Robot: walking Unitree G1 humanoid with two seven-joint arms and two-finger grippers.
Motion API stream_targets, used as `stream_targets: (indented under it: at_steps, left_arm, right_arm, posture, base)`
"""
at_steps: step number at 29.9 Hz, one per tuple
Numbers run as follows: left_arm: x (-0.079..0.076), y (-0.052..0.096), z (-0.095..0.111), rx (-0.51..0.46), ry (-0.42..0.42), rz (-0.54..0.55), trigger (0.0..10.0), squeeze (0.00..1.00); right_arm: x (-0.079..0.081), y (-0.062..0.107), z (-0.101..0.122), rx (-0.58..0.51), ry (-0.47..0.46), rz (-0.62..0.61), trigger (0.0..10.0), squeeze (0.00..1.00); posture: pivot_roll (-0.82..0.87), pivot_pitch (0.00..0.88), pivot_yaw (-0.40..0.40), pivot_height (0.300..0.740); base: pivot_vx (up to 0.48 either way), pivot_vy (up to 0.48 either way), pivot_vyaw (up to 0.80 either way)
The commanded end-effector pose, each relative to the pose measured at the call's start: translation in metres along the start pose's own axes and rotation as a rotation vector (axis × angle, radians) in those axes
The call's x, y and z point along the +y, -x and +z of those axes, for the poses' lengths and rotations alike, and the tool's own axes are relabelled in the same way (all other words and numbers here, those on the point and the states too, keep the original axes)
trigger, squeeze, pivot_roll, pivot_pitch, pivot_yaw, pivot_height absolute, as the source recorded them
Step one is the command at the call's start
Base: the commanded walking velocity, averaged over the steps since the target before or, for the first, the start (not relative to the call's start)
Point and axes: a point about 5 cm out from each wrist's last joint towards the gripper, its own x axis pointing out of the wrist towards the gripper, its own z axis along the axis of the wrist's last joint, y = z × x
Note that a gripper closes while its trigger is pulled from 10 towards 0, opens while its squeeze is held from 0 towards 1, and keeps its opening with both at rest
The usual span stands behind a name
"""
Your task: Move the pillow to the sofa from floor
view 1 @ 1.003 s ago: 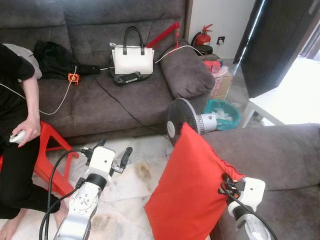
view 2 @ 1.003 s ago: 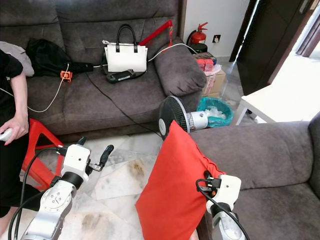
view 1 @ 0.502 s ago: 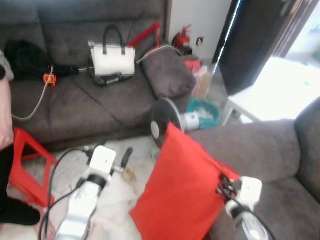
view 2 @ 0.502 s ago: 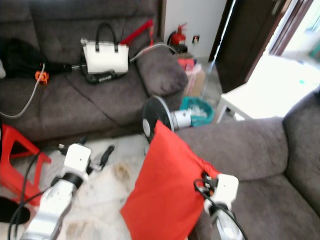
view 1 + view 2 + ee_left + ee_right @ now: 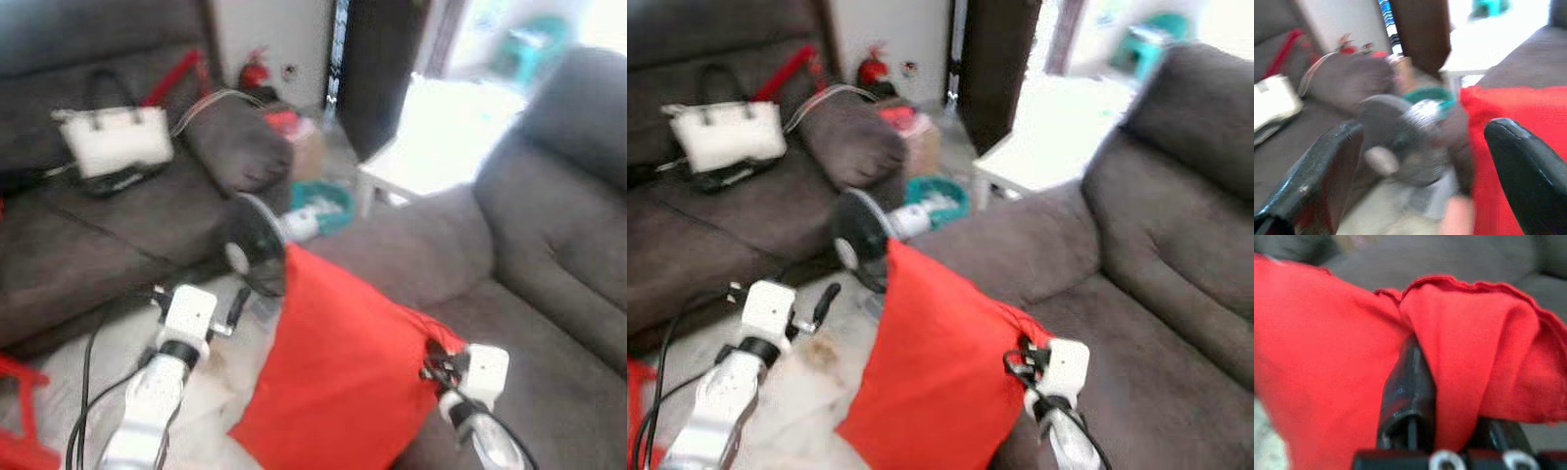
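The red pillow (image 5: 333,377) hangs off the floor in front of me, its top corner against the front edge of the grey sofa (image 5: 519,323) on my right. My right gripper (image 5: 1449,406) is shut on a bunched corner of the pillow, with one black finger (image 5: 1408,387) pressed into the red fabric. In the eye view the right wrist (image 5: 482,377) sits over the sofa's seat edge. My left gripper (image 5: 201,294) is open and holds nothing, hovering above the pale floor left of the pillow. Between its fingers (image 5: 1327,171) the fan and the pillow's edge are visible.
A floor fan (image 5: 253,257) stands just behind the pillow. A second grey sofa (image 5: 88,235) at the left carries a white handbag (image 5: 113,140) and cables. A teal bin (image 5: 318,201), a white low table (image 5: 431,147) and a dark door stand beyond.
The camera has swung to the right, so the right sofa now takes up more of the picture and the person has left view. The right gripper still holds the pillow; the frames are blurred.
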Motion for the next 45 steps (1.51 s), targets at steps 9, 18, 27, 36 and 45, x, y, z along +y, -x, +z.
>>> stream_targets:
  at_steps: [9,18,27,36,45]
  left_arm:
    - [0.005,0.003,-0.001,0.01,-0.025,0.006,10.0,0.0]
    - [0.004,0.002,-0.001,0.008,-0.02,0.011,10.0,0.0]
    - [0.002,0.001,-0.001,0.006,-0.014,0.021,10.0,0.0]
    - [0.003,0.001,-0.001,0.007,-0.012,0.029,10.0,0.0]
    - [0.003,0.0,-0.001,0.006,-0.012,0.029,10.0,0.0]
  right_arm:
    - [-0.003,-0.009,0.03,-0.148,0.009,-0.019,10.0,0.0]
    - [-0.007,-0.008,0.031,-0.149,0.016,-0.023,10.0,0.0]
    - [-0.011,-0.013,0.04,-0.166,0.014,-0.031,10.0,0.0]
    - [-0.012,-0.014,0.042,-0.171,0.017,-0.035,10.0,0.0]
    - [-0.015,-0.015,0.044,-0.174,0.02,-0.049,10.0,0.0]
  posture:
    - [0.15,0.0,-0.031,0.74]
    - [0.14,0.0,-0.037,0.74]
    - [0.14,0.0,-0.051,0.74]
    - [0.14,0.0,-0.051,0.74]
    - [0.14,0.0,-0.05,0.74]
  base:
    - [0.0,0.0,-0.77]
    - [0.0,0.0,-0.77]
    - [0.0,0.0,-0.77]
    - [0.0,0.0,-0.77]
    - [0.0,0.0,-0.77]
